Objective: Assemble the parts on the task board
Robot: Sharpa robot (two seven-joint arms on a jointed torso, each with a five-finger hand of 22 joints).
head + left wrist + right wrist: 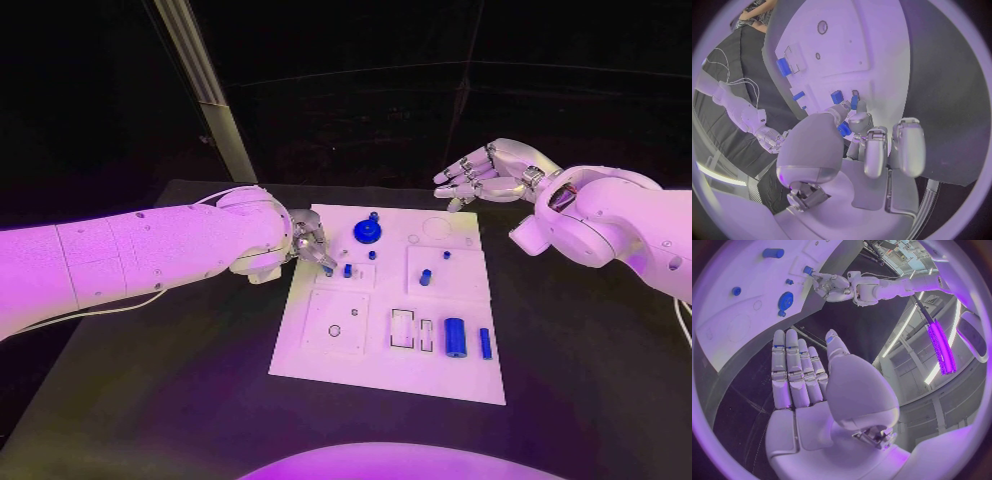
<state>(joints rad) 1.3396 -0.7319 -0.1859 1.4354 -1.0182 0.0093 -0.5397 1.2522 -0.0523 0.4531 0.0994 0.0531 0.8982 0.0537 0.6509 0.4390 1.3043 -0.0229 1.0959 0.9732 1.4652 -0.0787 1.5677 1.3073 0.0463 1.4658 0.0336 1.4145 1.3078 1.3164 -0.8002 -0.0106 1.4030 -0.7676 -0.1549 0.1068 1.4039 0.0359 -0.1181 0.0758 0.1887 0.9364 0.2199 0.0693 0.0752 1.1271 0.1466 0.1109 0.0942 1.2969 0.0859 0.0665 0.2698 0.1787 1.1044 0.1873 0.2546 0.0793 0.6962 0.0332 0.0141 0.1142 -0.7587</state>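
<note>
The white task board [332, 345] lies in the middle of the black table. My left hand [307, 248] reaches over the board's left edge and pinches a small blue peg [844, 130] between thumb and a finger, low over the board. The same peg [808, 270] shows at that hand's fingertips in the right wrist view. A round blue knob [368, 231] stands at the board's far end, and a blue cylinder [456, 337] and a thin blue bar [486, 343] lie near its front right. My right hand [490, 172] hangs open above the far right corner, holding nothing.
More small blue pegs [426, 277] stand mid-board, and two rectangular slots [402, 328] sit left of the cylinder. A pale slanted post [209, 95] rises behind the table at the far left. Bare black table [159, 400] surrounds the board.
</note>
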